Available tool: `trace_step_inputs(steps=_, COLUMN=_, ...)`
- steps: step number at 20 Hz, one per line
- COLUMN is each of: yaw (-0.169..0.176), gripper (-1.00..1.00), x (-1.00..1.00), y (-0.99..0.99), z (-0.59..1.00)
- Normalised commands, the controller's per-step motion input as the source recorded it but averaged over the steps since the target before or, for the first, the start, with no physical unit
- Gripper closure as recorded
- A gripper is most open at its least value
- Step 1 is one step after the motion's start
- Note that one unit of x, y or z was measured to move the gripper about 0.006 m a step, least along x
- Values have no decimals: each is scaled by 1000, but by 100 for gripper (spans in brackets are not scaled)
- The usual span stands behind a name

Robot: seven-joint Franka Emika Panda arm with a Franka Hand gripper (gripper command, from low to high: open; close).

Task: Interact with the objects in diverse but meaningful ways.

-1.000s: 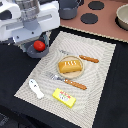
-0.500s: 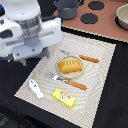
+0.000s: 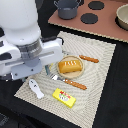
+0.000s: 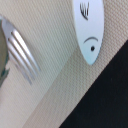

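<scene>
Claw is apart; we cannot tell what, if anything, it touches. Arm (image 3: 25,42) fills upper left of frame, wrist pointing down over placemat (image 3: 100,75). We see bread loaf (image 3: 70,65) on tan plate (image 3: 80,73) at centre, fork (image 3: 69,81) just below it, butter block (image 3: 64,97) lower centre, white fish (image 3: 36,89) lower left. Wrist view: fish (image 4: 90,30) near fork tines (image 4: 22,52).
</scene>
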Motion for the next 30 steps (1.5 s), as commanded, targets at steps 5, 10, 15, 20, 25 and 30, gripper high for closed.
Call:
trace_step_inputs(steps=5, yaw=35, gripper=-100, x=153, y=-234, z=-154)
trace_step_inputs(steps=10, yaw=46, gripper=-100, x=5, y=-405, z=-262)
trace_step_inputs(steps=15, yaw=29, gripper=-100, x=0, y=-510, z=-209)
trace_step_inputs(steps=20, yaw=15, gripper=-100, x=29, y=-437, z=-174)
trace_step_inputs(steps=25, yaw=21, gripper=-100, x=267, y=-65, z=-75)
trace_step_inputs(steps=30, yaw=13, gripper=100, x=385, y=6, z=-10)
